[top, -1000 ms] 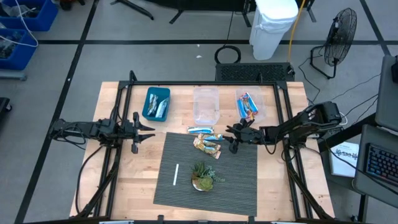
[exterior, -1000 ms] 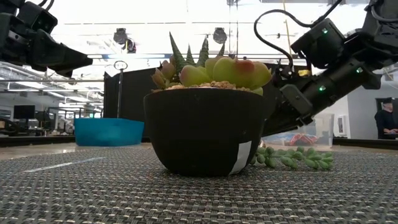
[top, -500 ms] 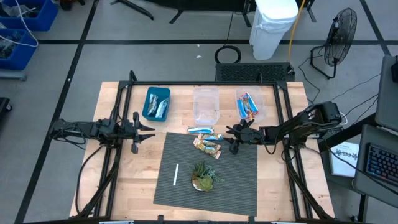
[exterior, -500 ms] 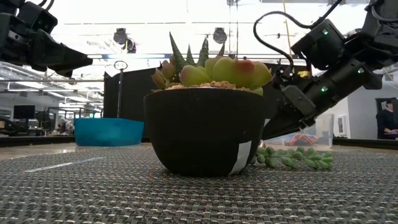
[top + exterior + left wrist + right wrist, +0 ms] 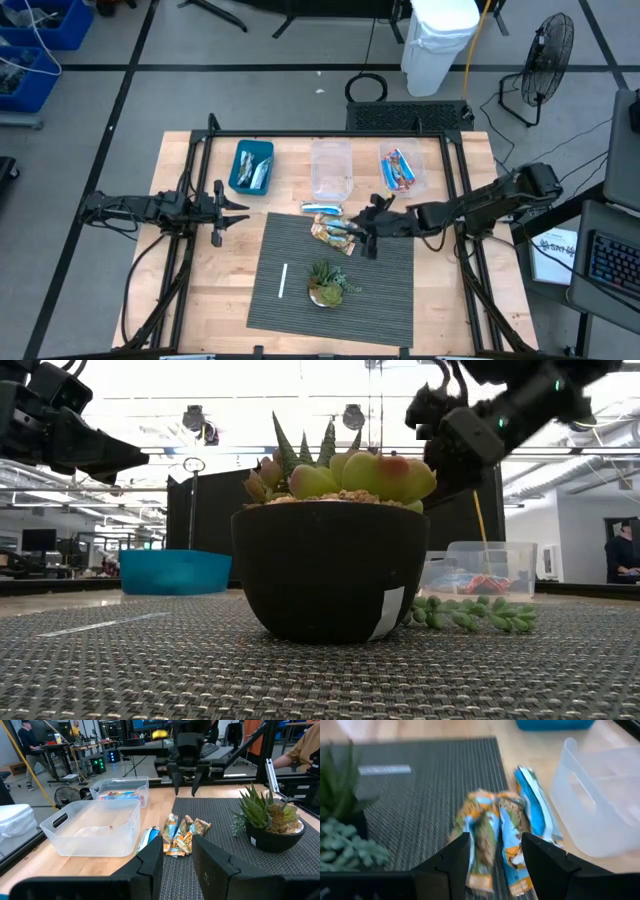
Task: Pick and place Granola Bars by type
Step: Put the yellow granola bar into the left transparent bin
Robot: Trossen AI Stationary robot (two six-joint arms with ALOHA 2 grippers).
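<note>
Right gripper [image 5: 366, 234] hangs spread and empty just above the crinkled tan-and-blue wrapped granola bars [image 5: 333, 233], which lie heaped at the far edge of the dark ribbed mat [image 5: 385, 290]. Silvery-blue wrapped bar [image 5: 322, 210] lies just behind on bare wood. Left gripper [image 5: 236, 211] waits parted, empty, left of the mat.

Small potted succulent [image 5: 325, 283] on dark woven mat [image 5: 385, 295], thin white stick [image 5: 283, 280] alongside, white bin [image 5: 440, 40] and fan [image 5: 545, 50] beyond table
</note>
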